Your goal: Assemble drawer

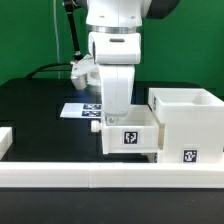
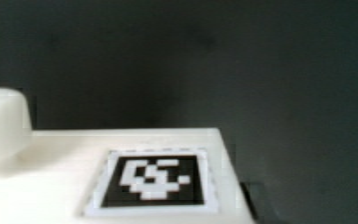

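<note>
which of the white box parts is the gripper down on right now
The small tray at the middle, directly under the gripper. The taller housing stands beside it on the exterior view's right, untouched.

text: none readable | signs: square tags on tray (image 1: 131, 139), housing (image 1: 190, 154)

Above the drawer (image 1: 160, 128) you see the arm (image 1: 118, 15), a body of smooth glossy white shells with rounded edges. Its uppermost visible joint is broad and curved, with dark grey to black sections at both flanks. Below that the casing narrows through a stepped collar into a plain white block, the gripper (image 1: 116, 110), squarish and unmarked. A thin black cable runs down beside the arm at the exterior view's left. You can make out no lettering at this resolution.
</note>
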Controlling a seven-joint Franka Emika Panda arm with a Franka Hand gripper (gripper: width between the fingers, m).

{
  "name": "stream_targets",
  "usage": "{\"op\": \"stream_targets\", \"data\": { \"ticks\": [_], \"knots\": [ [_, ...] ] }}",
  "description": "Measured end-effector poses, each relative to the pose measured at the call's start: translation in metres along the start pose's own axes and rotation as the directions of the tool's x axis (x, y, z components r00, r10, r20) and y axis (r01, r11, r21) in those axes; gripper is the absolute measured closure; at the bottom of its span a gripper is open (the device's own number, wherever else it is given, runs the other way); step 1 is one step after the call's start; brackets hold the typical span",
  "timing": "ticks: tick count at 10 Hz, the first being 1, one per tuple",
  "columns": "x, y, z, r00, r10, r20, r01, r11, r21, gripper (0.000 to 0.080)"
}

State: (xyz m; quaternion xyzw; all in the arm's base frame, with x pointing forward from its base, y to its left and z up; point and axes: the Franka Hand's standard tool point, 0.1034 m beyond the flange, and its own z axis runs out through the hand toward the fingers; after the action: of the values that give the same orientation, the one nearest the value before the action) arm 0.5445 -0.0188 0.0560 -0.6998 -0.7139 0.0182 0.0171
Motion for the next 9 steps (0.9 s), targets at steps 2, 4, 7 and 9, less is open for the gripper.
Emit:
{"op": "stream_targets", "data": {
  "ticks": [2, 4, 7, 9],
  "knots": [
    [0.0, 0.0009, -0.0022, 1.0, 0.0, 0.001, 0.0, 1.0, -0.004, 0.0755],
    [0.0023, 0.0023, -0.0041, 1.0, 0.012, 0.001, -0.012, 1.0, -0.01, 0.0755],
    [0.0016, 0.0038, 0.0019, 1.0, 0.019, -0.005, -0.019, 1.0, -0.022, 0.0755],
    [0.0016, 0.0038, 0.0019, 1.0, 0.019, -0.004, -0.019, 1.0, -0.022, 0.0755]
  ]
}}
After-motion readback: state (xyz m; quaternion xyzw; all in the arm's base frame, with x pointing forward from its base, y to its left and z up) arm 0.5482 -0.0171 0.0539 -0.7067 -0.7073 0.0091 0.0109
